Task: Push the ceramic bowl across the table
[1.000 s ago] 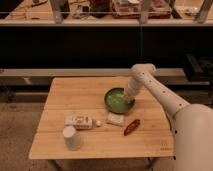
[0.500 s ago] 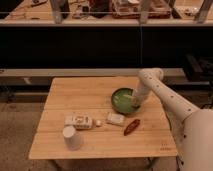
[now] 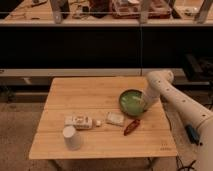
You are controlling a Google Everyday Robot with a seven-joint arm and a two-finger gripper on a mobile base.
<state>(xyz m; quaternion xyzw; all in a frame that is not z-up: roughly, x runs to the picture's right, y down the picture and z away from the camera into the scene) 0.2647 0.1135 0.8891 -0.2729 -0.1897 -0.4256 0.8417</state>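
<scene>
The green ceramic bowl [image 3: 131, 101] sits right of centre on the light wooden table [image 3: 95, 92]. My white arm comes in from the right and bends down to the bowl's right rim. The gripper [image 3: 146, 103] is at that right edge, touching or nearly touching the bowl.
A white upturned cup [image 3: 72, 137] stands at the front left. A flat packet [image 3: 78, 121] and a small white packet [image 3: 114, 119] lie in the middle front. A red-brown item [image 3: 131, 126] lies just in front of the bowl. Dark shelving runs behind the table.
The arm has swung right, from just right of the bowl's centre to its right rim. The bowl has shifted a little to the right.
</scene>
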